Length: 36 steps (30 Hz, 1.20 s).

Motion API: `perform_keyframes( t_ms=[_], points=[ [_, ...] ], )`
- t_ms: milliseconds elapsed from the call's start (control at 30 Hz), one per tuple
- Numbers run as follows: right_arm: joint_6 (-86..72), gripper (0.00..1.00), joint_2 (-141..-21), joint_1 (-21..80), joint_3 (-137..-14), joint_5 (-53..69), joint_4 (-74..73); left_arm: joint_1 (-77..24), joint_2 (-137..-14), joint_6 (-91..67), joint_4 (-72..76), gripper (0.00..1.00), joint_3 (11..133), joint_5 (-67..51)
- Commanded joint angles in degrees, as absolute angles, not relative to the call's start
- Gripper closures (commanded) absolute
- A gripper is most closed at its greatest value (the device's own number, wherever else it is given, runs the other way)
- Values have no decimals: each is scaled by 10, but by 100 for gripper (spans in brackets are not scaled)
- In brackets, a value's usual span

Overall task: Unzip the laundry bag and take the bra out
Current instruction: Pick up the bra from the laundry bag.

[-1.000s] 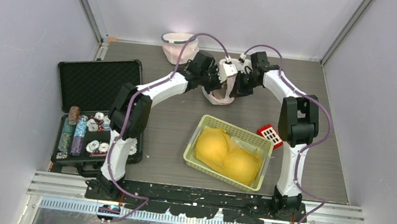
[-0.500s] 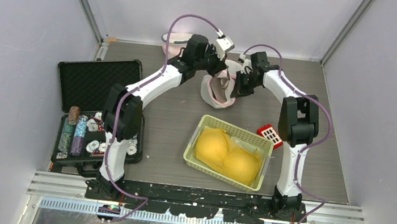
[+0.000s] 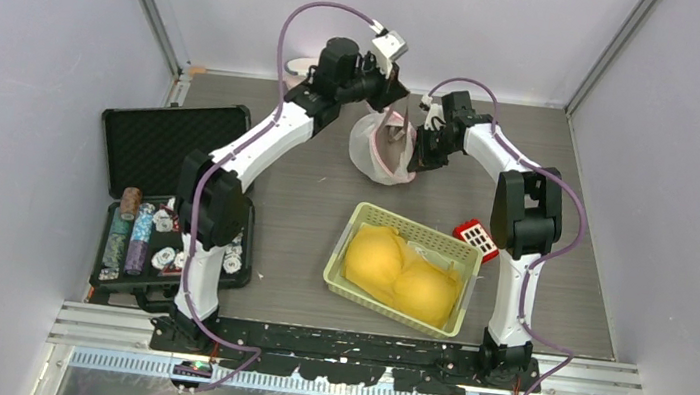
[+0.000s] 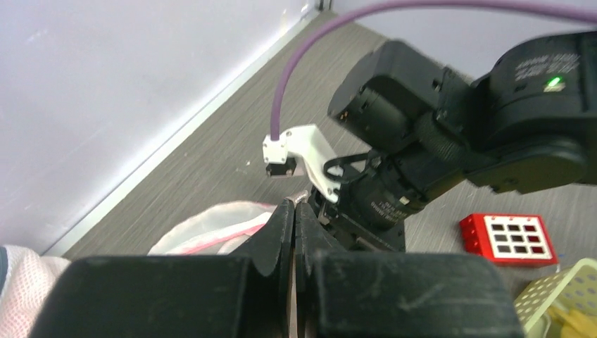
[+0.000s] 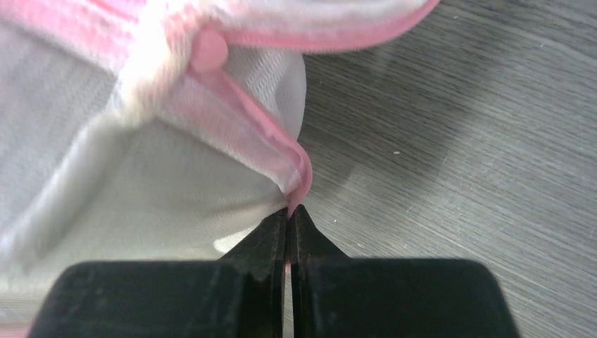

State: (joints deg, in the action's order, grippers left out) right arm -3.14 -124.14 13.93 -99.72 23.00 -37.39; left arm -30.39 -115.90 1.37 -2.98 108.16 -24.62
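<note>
At right hand (image 5: 289, 211), pink-trimmed laundry bag (image 5: 141, 162)

Laundry bag (image 3: 376, 155) behind basket (image 3: 343, 242), case (image 3: 172, 140) left, block (image 3: 477, 237) right of basket

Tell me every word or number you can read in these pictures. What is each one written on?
No word or number here reads clearly.
Pale print on the right arm's black motor housing, beside the green light: too blurred to read.
Marks on the poker chips: too small to read.
Red block: only dark squares in a white panel, no letters.
</note>
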Motion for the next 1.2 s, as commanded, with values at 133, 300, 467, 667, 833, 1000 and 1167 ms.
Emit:
perform_keyframes(
  t_ms=[133, 300, 467, 667, 833, 1000, 1167],
  points=[
    [-21, 99, -1239, 143, -992, 221, -371, -277, -1113, -100, 58, 100, 1151, -308],
    [-26, 99, -1234, 142, -997, 231, -372, -276, -1113, -63, 14, 100, 1136, -355],
    [-26, 98, -1217, 138, -998, 248, -374, -272, -1107, 14, -39, 100, 1061, -368],
    [-24, 93, -1191, 138, -970, 295, -386, -262, -1129, 158, -141, 100, 1037, -386],
    [-13, 75, -1183, 139, -957, 305, -400, -252, -1126, 226, -162, 100, 1009, -409],
    [-7, 67, -1168, 128, -977, 317, -398, -251, -1116, 286, -192, 100, 998, -470],
    [-9, 61, -1141, 126, -992, 337, -354, -252, -1110, 308, -189, 100, 1000, -497]
  ],
)
